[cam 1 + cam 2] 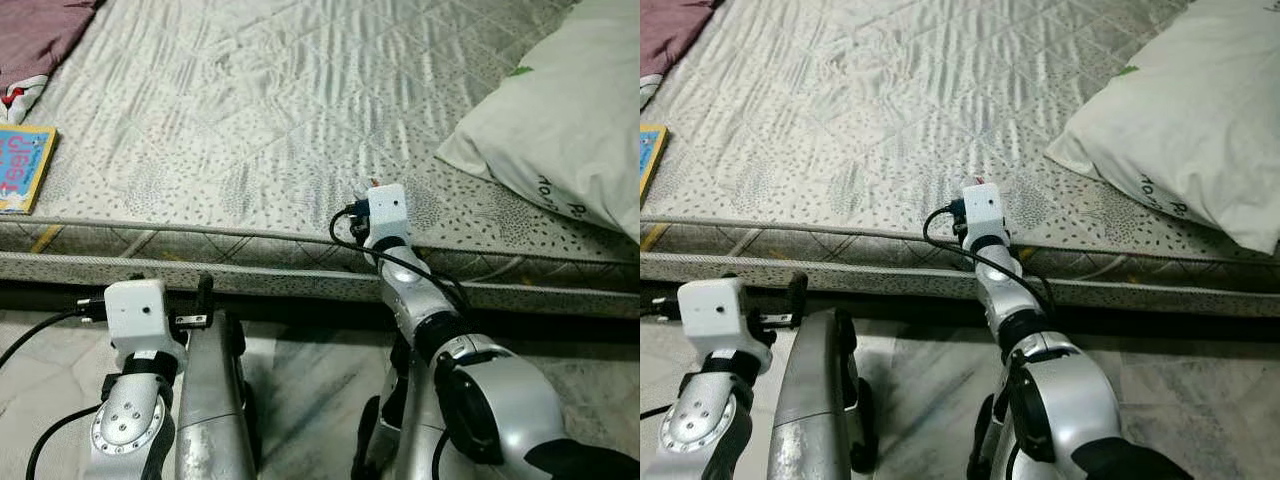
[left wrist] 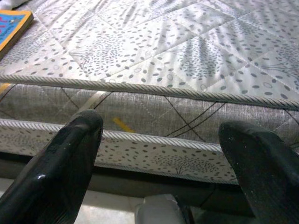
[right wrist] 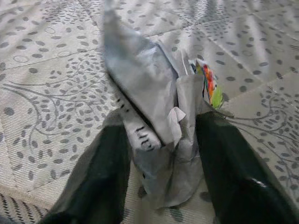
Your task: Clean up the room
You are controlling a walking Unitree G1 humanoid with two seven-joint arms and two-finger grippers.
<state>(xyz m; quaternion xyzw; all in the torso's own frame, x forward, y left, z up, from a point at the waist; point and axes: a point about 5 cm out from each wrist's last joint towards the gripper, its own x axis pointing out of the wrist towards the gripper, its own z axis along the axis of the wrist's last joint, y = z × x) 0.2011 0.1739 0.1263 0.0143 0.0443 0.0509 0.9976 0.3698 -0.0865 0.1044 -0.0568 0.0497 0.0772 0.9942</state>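
Two silver robot arms rise at the foot of the frame before a bare quilted grey mattress (image 1: 250, 120) patterned with small leaf dots, resting low over a pale marbled floor (image 1: 310, 370). Right claw (image 3: 161, 140) reaches over the mattress edge, its two black fingers (image 3: 98, 172) closed around one crumpled silver foil wrapper (image 3: 149, 88) with a scrap of bright colour print, held just above the mattress surface. Left claw (image 2: 161, 154) hovers level with the mattress side, fingers spread wide and holding nothing. One white pillow (image 1: 570, 110) lies at the right, one colourful children's book (image 1: 22, 165) at the left edge, one maroon cloth (image 1: 35, 35) in the far left corner.
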